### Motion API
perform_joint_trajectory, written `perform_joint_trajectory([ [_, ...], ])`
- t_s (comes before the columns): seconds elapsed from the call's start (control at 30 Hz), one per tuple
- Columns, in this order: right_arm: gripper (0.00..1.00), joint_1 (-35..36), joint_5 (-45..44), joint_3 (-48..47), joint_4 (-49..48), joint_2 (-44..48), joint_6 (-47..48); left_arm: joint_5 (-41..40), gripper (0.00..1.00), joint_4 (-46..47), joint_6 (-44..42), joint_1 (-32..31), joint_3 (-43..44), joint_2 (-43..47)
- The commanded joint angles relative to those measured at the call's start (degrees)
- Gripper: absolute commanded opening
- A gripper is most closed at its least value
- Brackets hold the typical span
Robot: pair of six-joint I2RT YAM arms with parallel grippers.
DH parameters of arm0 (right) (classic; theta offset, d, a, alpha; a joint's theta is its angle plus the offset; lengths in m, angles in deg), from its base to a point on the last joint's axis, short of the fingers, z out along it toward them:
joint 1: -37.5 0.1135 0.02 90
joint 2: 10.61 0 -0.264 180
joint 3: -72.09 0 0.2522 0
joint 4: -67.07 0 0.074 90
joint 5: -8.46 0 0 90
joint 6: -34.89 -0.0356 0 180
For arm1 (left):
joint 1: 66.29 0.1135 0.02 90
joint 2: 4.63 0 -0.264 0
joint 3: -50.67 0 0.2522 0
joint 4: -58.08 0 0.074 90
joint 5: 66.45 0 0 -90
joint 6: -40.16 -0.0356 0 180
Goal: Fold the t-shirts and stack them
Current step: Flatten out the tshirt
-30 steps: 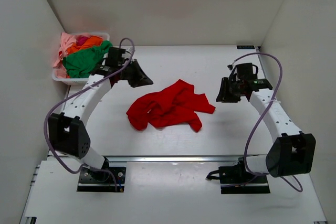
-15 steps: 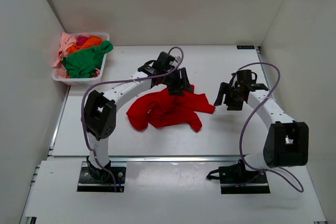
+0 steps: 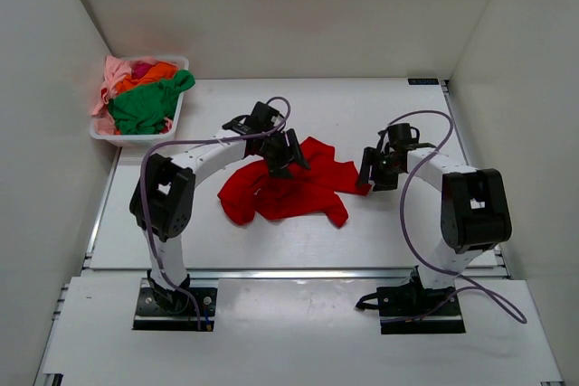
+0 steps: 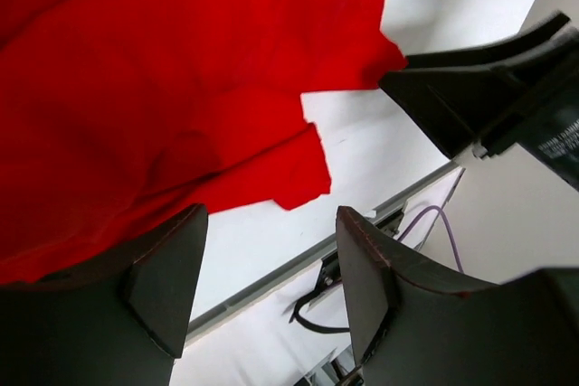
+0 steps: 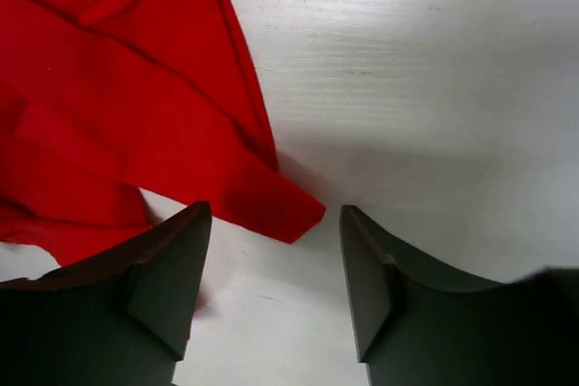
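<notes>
**Both grippers open at the red t-shirt [image 3: 294, 192]**

The shirt lay crumpled mid-frame on the table [image 3: 407, 232]. The left gripper [image 3: 286, 158] hovered over its upper edge, fingers apart. The right gripper [image 3: 369, 174], likewise spread, sat at its right corner.

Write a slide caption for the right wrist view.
Right arm's jaws, open, poised above a corner of the red t-shirt.

The t-shirt [image 3: 289, 189] is plain bright red on a white tabletop [image 3: 389, 223]. At ten o'clock, a white basket [image 3: 136, 138] holds a green shirt [image 3: 145, 108], an orange shirt [image 3: 156, 73], a pink shirt [image 3: 109, 80] and a magenta shirt [image 3: 142, 67]. The left hand [image 4: 270, 277] and right hand [image 5: 276, 277] are black, and the cables [image 3: 412, 214] are purple.
</notes>
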Motion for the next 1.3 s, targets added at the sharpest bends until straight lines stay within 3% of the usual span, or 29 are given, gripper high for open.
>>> perform_joint_trajectory([
  [0.0, 0.55, 1.6, 1.1, -2.5, -2.3, -1.5, 1.5, 1.2, 0.7, 0.2, 0.0, 0.5, -1.9, 6.3],
  [0.1, 0.51, 1.4, 3.2, -2.9, -2.4, -2.7, 1.5, 1.7, 0.69, 0.5, -0.3, 1.7, -4.0, 7.3],
  [0.17, 0.36, 1.3, 3.9, -3.4, -2.5, -3.3, 1.6, 1.8, 0.69, 0.6, -0.5, 2.5, -4.8, 7.8],
  [0.23, 0.09, 0.9, 3.8, -4.1, -2.1, -3.4, 2.1, 2.0, 0.69, 0.3, -0.8, 3.1, -5.0, 8.1],
  [0.3, 0.0, 0.9, 3.7, -5.2, -1.1, -2.4, 2.9, 2.6, 0.7, 0.3, -1.5, 3.1, -5.1, 8.2],
  [0.53, 0.0, 1.3, 14.5, -3.2, -3.4, 6.4, 4.1, 4.6, 0.77, -0.7, -1.3, -0.2, 2.4, 4.3],
  [0.73, 0.0, 4.6, 20.1, -3.7, -5.3, 11.7, 5.9, 10.1, 0.8, 5.8, 8.2, -1.3, 2.4, 2.4],
  [0.93, 0.0, 7.2, 25.5, -3.1, -5.7, 13.5, 8.2, 14.7, 0.76, 16.7, 18.9, -2.2, -0.8, 2.7],
  [1.17, 0.0, 10.0, 25.9, -3.5, -4.4, 14.0, 11.1, 19.6, 0.68, 23.0, 28.9, -2.2, -5.3, 2.6],
  [1.27, 0.0, 10.4, 25.8, -3.8, -3.8, 13.6, 11.5, 19.5, 0.65, 21.7, 29.9, -1.9, -6.7, 3.0],
])
